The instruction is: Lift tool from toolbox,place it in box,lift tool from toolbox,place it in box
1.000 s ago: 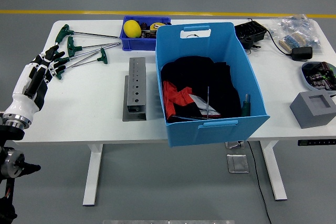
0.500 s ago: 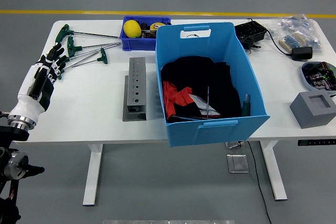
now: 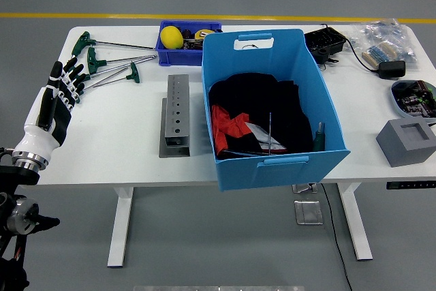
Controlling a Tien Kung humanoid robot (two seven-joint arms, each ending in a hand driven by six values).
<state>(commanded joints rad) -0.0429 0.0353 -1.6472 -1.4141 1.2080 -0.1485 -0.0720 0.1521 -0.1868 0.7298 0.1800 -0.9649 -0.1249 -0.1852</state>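
Several green T-handle hex keys lie fanned out on the white table's far left part. My left hand lies at the table's left edge with its fingers straight and spread, holding nothing. Its fingertips reach the green handle of the nearest key, and I cannot tell whether they touch it. The big light-blue box stands mid-table and holds black cloth, a red piece, a thin key shaft and a green-handled tool in its near right corner. My right hand is out of view.
A grey metal tool stand lies left of the box. A small dark-blue bin with a yellow object sits at the back. At the right are a black device, bagged parts, a round dish and a grey foam block.
My left hand has straightened its curled fingers and turned more upright, its wrist shifting slightly right. Nothing else moved.
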